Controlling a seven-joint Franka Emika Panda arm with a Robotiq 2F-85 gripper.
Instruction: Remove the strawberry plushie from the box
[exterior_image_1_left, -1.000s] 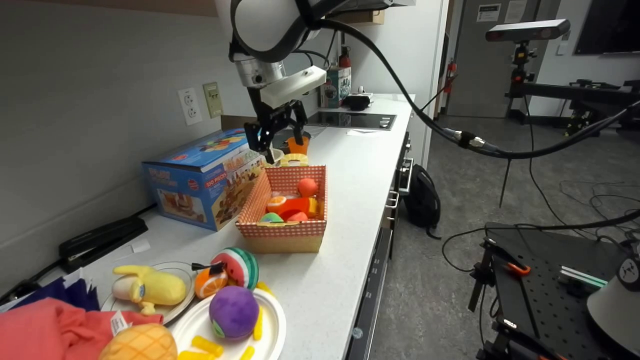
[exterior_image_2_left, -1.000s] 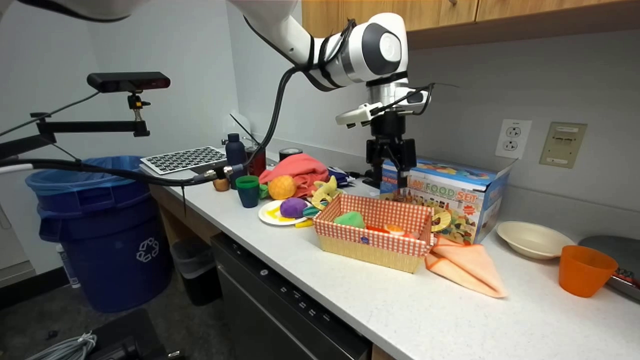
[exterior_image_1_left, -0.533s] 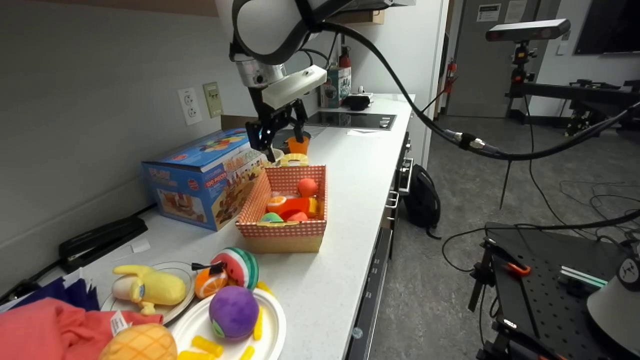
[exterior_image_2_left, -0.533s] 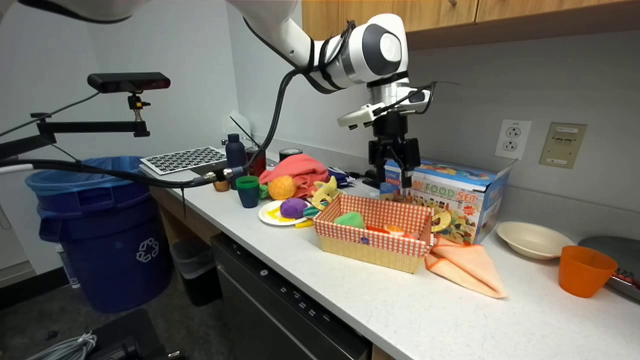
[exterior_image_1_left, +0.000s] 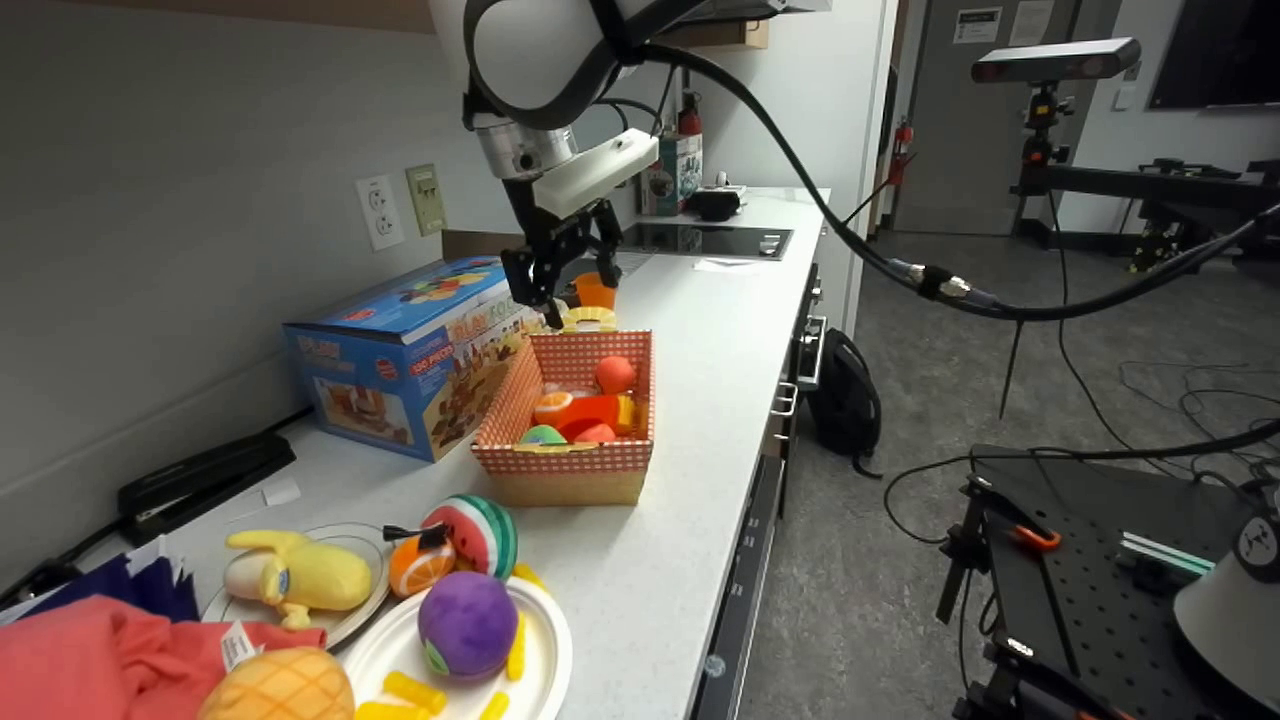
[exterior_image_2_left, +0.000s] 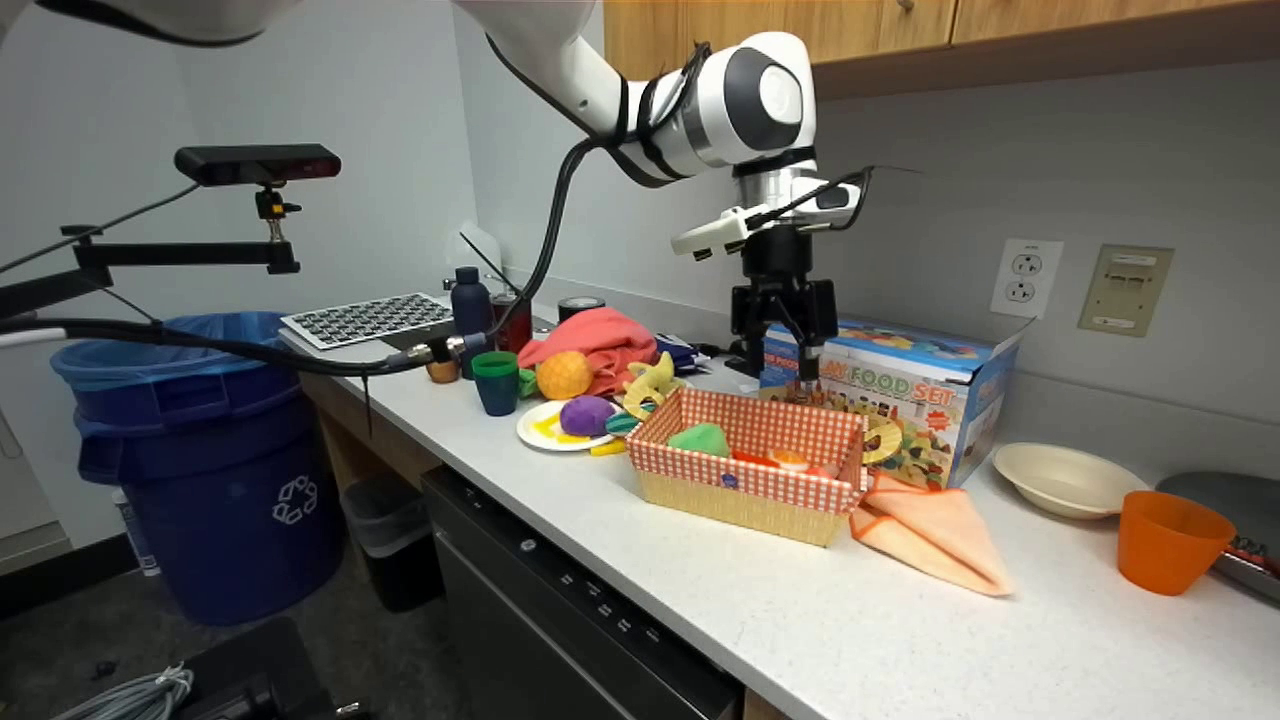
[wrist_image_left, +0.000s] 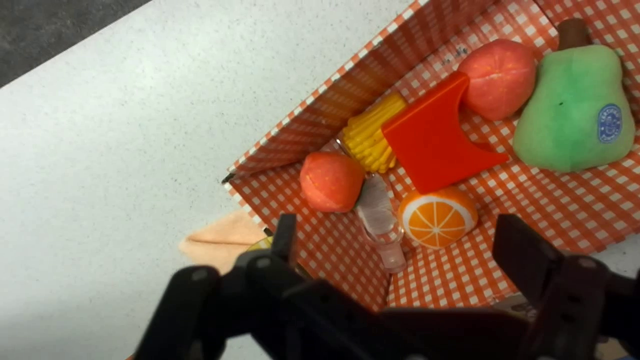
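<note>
The box (exterior_image_1_left: 570, 470), red-checked inside with a straw-coloured base, stands open-topped on the counter. The strawberry plushie (wrist_image_left: 332, 181), round and red with small yellow specks and a dark green leaf, lies in one corner, against the end wall; in an exterior view that strawberry plushie (exterior_image_1_left: 615, 375) sits at the box's far end. My gripper (exterior_image_1_left: 581, 300) hangs above and beside the box, on the blue carton's side. Its fingers are spread wide in the wrist view, and nothing is between them; the gripper (wrist_image_left: 396, 220) has the plushie ahead of its left finger.
Sharing the box are an orange slice (wrist_image_left: 436, 220), a clear bottle (wrist_image_left: 382, 225), toy fries (wrist_image_left: 370, 135), a red fries holder (wrist_image_left: 437, 132), a peach-like toy (wrist_image_left: 497, 79) and a green pear (wrist_image_left: 572, 110). The blue carton (exterior_image_2_left: 890, 400) stands close behind. A peach cloth (exterior_image_2_left: 935, 540) lies beside the box.
My gripper has hardly moved, still with its fingers spread. The box and the toys in it have stayed put.
</note>
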